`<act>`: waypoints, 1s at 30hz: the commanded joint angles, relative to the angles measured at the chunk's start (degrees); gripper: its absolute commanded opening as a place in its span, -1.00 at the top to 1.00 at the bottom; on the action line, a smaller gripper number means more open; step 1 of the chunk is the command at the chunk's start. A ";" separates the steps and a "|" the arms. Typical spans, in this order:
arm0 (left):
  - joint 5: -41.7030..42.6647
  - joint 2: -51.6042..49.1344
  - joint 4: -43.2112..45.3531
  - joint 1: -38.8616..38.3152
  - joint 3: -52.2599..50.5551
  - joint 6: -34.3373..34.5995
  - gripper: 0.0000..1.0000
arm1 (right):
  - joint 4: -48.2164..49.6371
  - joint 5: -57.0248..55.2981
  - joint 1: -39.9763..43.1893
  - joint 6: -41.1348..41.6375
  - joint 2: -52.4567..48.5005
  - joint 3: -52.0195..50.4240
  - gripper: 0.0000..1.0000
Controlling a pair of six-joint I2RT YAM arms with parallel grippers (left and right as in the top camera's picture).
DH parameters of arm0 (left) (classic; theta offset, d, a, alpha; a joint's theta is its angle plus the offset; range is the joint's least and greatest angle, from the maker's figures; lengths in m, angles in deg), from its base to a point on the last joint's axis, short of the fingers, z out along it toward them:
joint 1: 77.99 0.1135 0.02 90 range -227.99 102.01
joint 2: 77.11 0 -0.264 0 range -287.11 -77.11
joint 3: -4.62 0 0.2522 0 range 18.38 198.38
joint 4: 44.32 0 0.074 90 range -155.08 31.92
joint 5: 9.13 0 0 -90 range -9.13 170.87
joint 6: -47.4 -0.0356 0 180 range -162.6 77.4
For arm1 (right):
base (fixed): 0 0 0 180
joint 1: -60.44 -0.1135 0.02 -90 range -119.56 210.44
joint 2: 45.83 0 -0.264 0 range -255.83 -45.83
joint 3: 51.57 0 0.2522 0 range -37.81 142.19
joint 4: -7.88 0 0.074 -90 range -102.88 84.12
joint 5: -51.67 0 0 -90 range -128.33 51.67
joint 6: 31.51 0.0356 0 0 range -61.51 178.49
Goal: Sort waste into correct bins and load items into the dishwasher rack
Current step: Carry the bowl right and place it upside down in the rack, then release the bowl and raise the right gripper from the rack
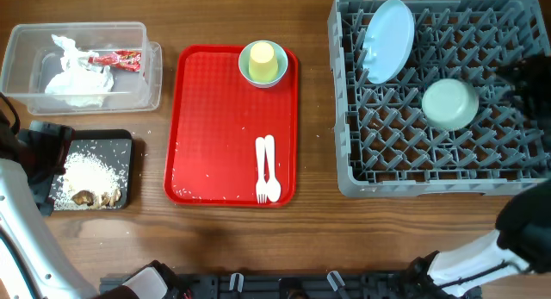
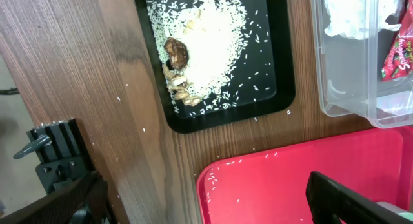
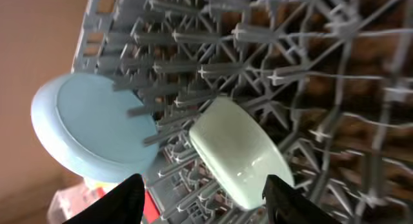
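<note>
- Right gripper (image 3: 201, 184): fingers apart, nothing between them. It hangs over the dishwasher rack (image 1: 344, 118) at the right of the table.
- Pale green bowl (image 3: 239, 159): upside down on the pegs near the rack's middle, under the right gripper.
- Pale blue plate (image 1: 387, 39): leaning on edge among the pegs, far-left part of the rack.
- Left gripper (image 2: 206, 208): fingers wide apart, empty.
- Black tray (image 2: 284, 88), near left: holds rice (image 2: 213, 37) and brown lumps (image 2: 175, 53). Stray grains lie on the table around it.
- Clear tub (image 1: 17, 66), far left: napkin (image 1: 77, 79) and wrapper (image 1: 116, 59) inside.
- Red tray (image 1: 215, 118), centre: cup (image 1: 263, 59) stands in the pale blue bowl (image 1: 244, 66) at the far edge. Fork (image 1: 261, 168) and spoon (image 1: 271, 165) lie side by side at the near right.
</note>
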State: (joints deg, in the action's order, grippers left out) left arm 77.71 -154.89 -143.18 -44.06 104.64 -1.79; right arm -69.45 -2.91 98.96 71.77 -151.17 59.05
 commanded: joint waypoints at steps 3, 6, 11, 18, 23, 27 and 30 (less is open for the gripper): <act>-0.37 0.02 0.02 0.37 0.44 -0.28 -1.00 | 0.22 -8.85 -3.48 0.94 5.79 -0.13 0.02; -0.37 0.02 0.02 0.37 0.44 -0.28 -1.00 | 0.96 -11.98 -8.28 0.42 4.37 -0.13 0.73; -0.37 0.02 0.02 0.37 0.44 -0.28 -1.00 | -0.42 -20.59 -13.77 2.14 0.52 -0.24 0.91; -0.37 0.02 0.02 0.37 0.44 -0.26 -1.00 | -1.27 -23.80 -14.29 3.21 -4.15 -0.24 0.91; -0.37 0.02 0.02 0.37 0.44 -0.28 -1.00 | -0.83 -23.80 -14.29 3.17 -5.79 -0.24 0.91; -0.37 0.02 0.00 0.37 0.44 -0.28 -1.00 | -1.66 -23.67 -14.32 3.32 -4.00 -0.15 0.91; -0.37 0.02 0.02 0.37 0.44 -0.28 -1.00 | -2.10 -22.91 -14.60 3.17 -0.24 -0.15 0.91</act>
State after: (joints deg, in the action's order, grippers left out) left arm 77.71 -154.89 -143.18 -44.06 104.64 -1.79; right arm -71.06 -25.54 84.62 74.28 -155.67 59.03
